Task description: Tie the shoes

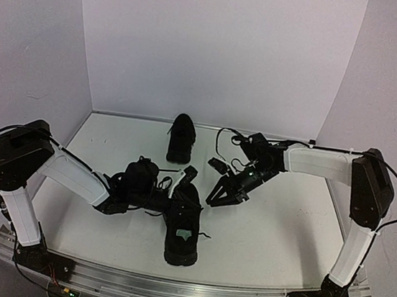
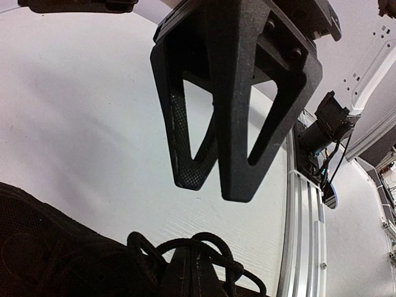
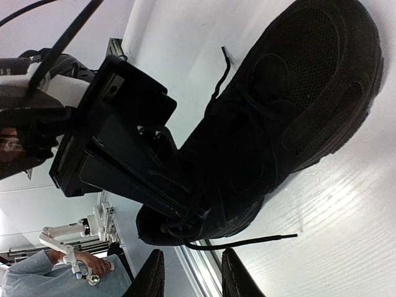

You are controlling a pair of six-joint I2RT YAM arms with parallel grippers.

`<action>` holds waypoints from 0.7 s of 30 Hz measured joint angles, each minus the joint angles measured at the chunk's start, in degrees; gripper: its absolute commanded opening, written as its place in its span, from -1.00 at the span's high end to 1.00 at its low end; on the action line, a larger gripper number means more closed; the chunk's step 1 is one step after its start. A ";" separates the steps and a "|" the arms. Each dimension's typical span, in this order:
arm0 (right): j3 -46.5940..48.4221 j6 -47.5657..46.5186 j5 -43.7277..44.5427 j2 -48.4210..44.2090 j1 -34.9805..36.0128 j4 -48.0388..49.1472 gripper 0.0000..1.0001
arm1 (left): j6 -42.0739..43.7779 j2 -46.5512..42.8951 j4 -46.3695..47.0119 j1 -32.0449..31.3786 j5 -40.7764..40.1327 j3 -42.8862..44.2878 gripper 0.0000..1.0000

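Two black shoes lie on the white table. The near shoe (image 1: pixel 183 223), with a pale insole label, points away from me; the far shoe (image 1: pixel 181 138) lies at the back. My left gripper (image 1: pixel 172 189) is at the near shoe's left side. Its jaws (image 2: pixel 216 184) are together down at the shoe, with the looped laces (image 2: pixel 204 244) around their tips. My right gripper (image 1: pixel 220 197) is open to the right of that shoe. In the right wrist view its gripper (image 3: pixel 193 275) is open and empty, close to a loose lace end (image 3: pixel 247 241) of the shoe (image 3: pixel 291 105).
An aluminium rail (image 1: pixel 181 291) runs along the table's near edge and also shows in the left wrist view (image 2: pixel 303 235). White backdrop walls close the back and sides. A person's hand (image 3: pixel 80 263) shows beyond the table. A cable loop (image 1: pixel 221 138) hangs off the right arm.
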 measured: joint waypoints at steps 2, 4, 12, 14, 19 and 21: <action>0.02 0.68 -1.09 0.43 0.00 0.77 0.40 | 0.19 0.00 -0.02 0.00 0.00 0.09 1.00; 0.02 1.39 -2.03 0.98 0.00 1.44 0.41 | 0.28 0.00 -0.04 0.00 0.00 0.09 1.00; 0.02 2.42 -3.94 3.32 0.00 2.57 0.47 | 0.29 0.00 -0.04 0.00 -0.02 0.18 1.00; 0.02 2.52 -4.26 3.49 0.00 2.67 0.47 | 0.29 0.00 -0.04 0.00 -0.02 0.18 1.00; 0.02 2.53 -5.26 4.24 0.00 2.99 0.49 | 0.29 0.00 -0.33 0.00 -0.02 0.42 1.00; 0.04 2.51 -5.60 4.85 0.00 3.06 0.49 | 0.29 0.00 -0.47 0.00 -0.02 0.86 1.00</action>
